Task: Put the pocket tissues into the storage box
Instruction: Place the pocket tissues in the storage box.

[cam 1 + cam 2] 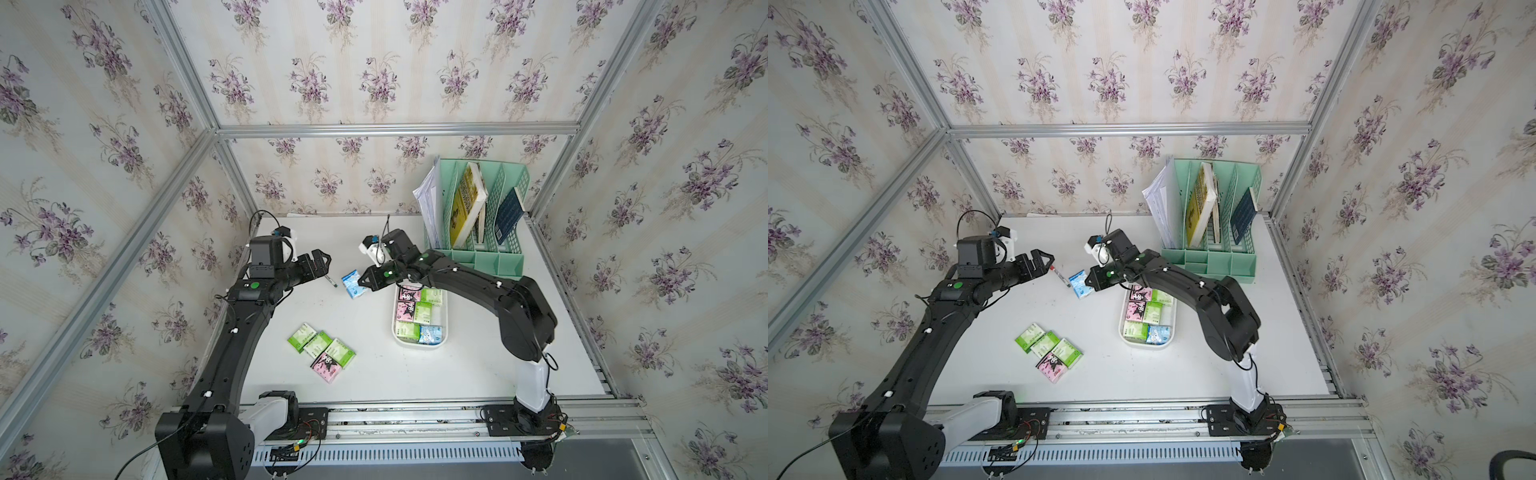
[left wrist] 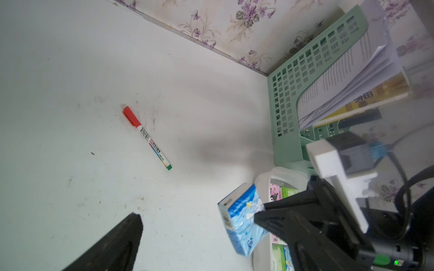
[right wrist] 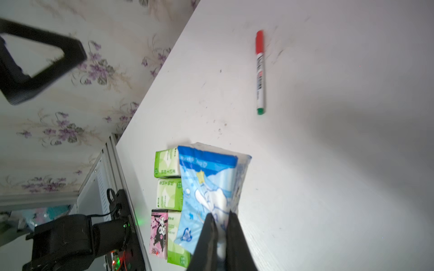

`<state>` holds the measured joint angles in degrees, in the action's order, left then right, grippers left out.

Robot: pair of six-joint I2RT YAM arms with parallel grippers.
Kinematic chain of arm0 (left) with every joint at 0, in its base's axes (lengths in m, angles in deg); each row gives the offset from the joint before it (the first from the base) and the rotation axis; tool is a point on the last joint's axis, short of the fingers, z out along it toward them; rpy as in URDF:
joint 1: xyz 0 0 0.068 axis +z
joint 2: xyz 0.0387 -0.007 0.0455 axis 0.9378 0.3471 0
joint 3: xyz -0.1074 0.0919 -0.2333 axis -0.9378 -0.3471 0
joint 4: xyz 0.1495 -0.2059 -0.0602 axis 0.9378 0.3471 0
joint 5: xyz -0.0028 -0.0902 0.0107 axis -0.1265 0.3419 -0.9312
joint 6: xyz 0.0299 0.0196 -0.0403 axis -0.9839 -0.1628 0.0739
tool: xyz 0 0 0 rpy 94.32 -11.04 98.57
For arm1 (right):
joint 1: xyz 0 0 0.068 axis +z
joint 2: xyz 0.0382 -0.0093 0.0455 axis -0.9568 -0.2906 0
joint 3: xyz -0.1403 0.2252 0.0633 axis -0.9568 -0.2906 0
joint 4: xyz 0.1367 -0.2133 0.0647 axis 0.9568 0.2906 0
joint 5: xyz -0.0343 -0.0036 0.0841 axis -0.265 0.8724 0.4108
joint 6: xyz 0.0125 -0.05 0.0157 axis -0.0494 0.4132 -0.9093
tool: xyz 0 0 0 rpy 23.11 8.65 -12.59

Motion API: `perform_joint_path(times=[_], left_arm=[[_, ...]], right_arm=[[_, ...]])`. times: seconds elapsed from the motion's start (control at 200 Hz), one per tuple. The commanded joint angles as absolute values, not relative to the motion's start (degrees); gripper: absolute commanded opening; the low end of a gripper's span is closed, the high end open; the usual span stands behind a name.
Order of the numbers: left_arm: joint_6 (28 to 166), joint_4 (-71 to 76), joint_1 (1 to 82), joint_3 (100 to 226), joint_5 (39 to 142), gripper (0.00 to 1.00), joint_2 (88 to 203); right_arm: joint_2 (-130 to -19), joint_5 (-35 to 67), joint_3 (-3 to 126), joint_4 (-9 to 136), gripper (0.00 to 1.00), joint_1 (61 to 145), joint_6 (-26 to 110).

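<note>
My right gripper [image 1: 362, 283] [image 3: 220, 218] is shut on a light blue packet of pocket tissues [image 1: 352, 284] [image 1: 1079, 284] [image 2: 242, 218] [image 3: 206, 185], pinching one end so it hangs above the table beside the far end of the storage box [image 1: 395, 328] [image 1: 1147, 344] [image 2: 263, 180]. Several pink, green and blue packets lie in that white box. A cluster of green and pink packets [image 1: 322, 351] [image 1: 1050, 351] [image 3: 168, 164] rests on the table nearer the front. My left gripper [image 1: 324, 259] [image 1: 1047, 261] hovers open and empty to the left, both fingers [image 2: 117, 241] showing.
A red-capped marker pen [image 1: 331, 281] [image 1: 1061, 277] [image 2: 146, 137] [image 3: 260, 72] lies on the table between the two grippers. The mint-green file organiser [image 1: 478, 216] [image 1: 1212, 216] [image 2: 286, 112] with books and papers stands at the back right, just behind the box.
</note>
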<state>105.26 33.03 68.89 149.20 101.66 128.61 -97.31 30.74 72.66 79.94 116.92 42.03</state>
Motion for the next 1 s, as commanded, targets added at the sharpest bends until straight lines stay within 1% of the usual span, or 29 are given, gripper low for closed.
perform_joint_path(times=[0.0,0.2,0.29,0.4,0.58,0.719,0.999], left_arm=[[102.8,30.5,65.5,150.9,104.3,0.99,130.8],[96.5,33.9,54.5,157.3,104.9,0.99,139.1],[95.1,35.3,52.0,160.1,108.6,0.99,142.8],[95.1,36.6,50.8,162.7,113.1,0.99,149.0],[94.8,38.9,49.0,165.5,115.2,0.99,153.8],[94.9,38.8,48.8,165.3,114.6,0.99,153.7],[94.0,40.1,48.9,165.4,113.4,0.99,153.5]], right_arm=[[-90.3,26.6,65.9,77.1,0.00,113.4,38.4],[-77.7,23.0,52.3,78.8,0.00,106.9,36.7],[-74.0,22.4,47.2,78.7,0.00,105.3,35.0],[-72.1,21.8,42.5,77.3,0.00,105.2,31.9],[-73.9,21.6,39.5,73.1,0.00,105.2,28.2],[-76.6,19.3,40.9,72.3,0.00,105.2,27.8],[-82.4,19.8,44.9,71.9,0.00,105.3,26.9]])
